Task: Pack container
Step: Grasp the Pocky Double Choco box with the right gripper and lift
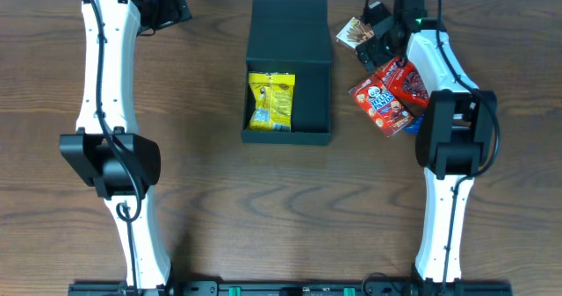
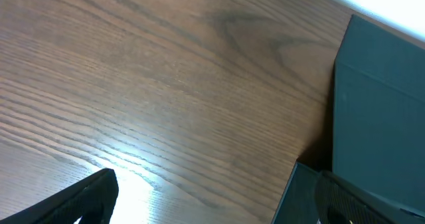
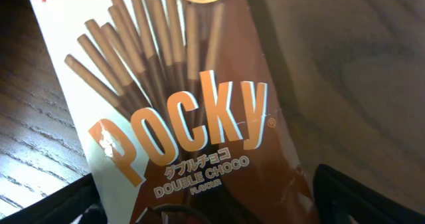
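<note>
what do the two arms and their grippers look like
Both match: the left arm and right arm have slim white links joined by bulky black joint housings, with thin black cables running along the white shells. The left gripper and right gripper are matte black and blocky. A small green light glows near the right wrist.

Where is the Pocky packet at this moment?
Overhead view: the Pocky packet lies on the table, far side, just right of the container and under the right gripper. It fills the right wrist view.
</note>
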Robot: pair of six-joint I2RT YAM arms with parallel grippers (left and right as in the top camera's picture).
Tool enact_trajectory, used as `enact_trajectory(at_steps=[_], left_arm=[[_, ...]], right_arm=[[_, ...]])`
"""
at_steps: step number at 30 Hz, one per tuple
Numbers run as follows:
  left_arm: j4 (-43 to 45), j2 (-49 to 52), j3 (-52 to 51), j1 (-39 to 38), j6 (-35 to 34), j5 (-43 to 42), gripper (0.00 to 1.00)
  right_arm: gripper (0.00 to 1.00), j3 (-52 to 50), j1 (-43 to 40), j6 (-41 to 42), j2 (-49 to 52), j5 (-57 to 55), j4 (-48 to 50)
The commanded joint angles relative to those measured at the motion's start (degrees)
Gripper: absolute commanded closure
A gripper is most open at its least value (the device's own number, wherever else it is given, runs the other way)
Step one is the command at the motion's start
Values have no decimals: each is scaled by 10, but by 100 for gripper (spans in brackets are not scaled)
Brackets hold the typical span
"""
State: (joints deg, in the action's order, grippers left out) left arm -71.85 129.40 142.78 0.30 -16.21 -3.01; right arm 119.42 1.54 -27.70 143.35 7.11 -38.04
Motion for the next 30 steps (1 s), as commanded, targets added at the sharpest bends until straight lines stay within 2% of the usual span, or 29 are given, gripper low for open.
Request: enact_trajectory(at_steps=[1, 3, 12, 19, 24, 30], left_arm=[[0, 8, -2, 0, 10, 6, 5], [-1, 8, -2, 0, 10, 6, 5], [-1, 8, -2, 0, 10, 7, 5], [-1, 8, -2, 0, 10, 6, 5], [-1, 8, -2, 0, 10, 6, 5], [0, 8, -2, 0, 10, 6, 5]], right_arm=[[12, -6, 9, -6, 12, 9, 1], [18, -6, 11, 6, 12, 9, 1], [26, -6, 19, 47, 12, 8, 10], [28, 0, 19, 104, 12, 8, 22], [27, 57, 19, 151, 7, 9, 0], [29, 184, 23, 194, 2, 9, -108]])
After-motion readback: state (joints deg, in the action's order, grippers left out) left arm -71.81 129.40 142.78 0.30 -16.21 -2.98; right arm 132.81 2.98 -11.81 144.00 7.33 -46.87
